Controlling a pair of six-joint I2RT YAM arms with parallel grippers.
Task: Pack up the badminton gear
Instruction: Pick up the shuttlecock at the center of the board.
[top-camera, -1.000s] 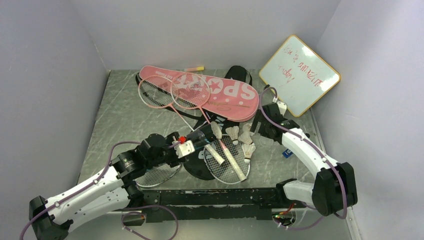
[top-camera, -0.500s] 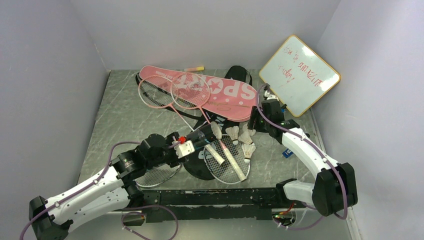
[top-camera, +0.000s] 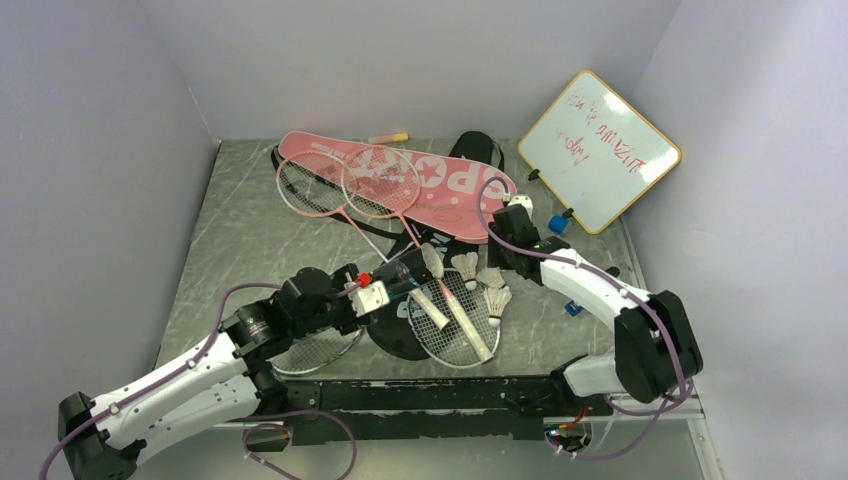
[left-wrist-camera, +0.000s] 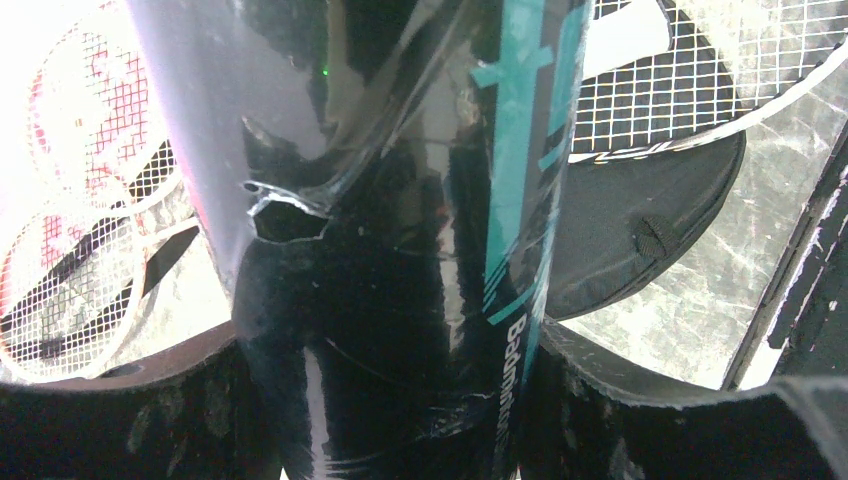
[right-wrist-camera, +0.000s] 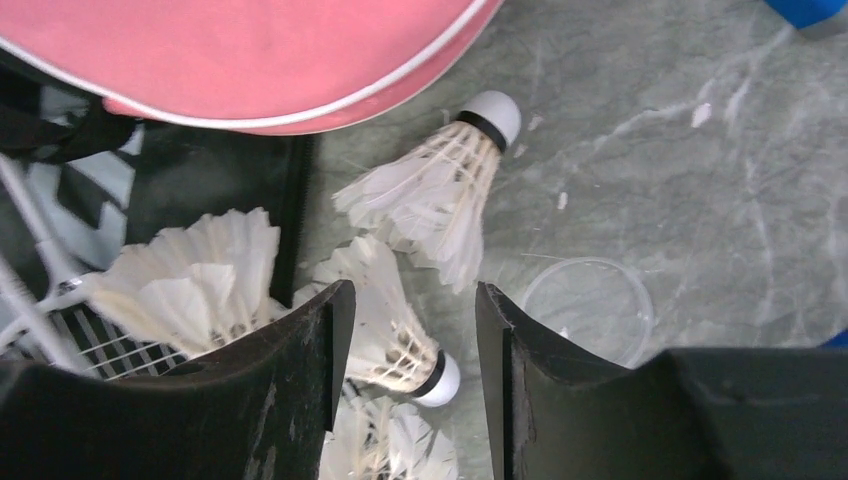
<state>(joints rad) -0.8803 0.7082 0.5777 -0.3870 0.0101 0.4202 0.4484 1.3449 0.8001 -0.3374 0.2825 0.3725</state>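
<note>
Now the right gripper (right-wrist-camera: 415, 300) is hanging closer beside the pink "SPORT" racket cover (top-camera: 450, 190) than a second ago, jaws parted astride one shuttlecock (right-wrist-camera: 395, 335). Further from that cover, the left gripper (left-wrist-camera: 390, 400) is clasping the dark tube (left-wrist-camera: 400, 200), which is looking stiff and slick. White, feathery and near weightless, the shuttlecock is likely going to crush easily; pinching its cork (right-wrist-camera: 440, 380) seems safest.

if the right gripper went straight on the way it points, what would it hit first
Most likely the white shuttlecock lying between the fingers of the right gripper, though depth is unclear.
</note>
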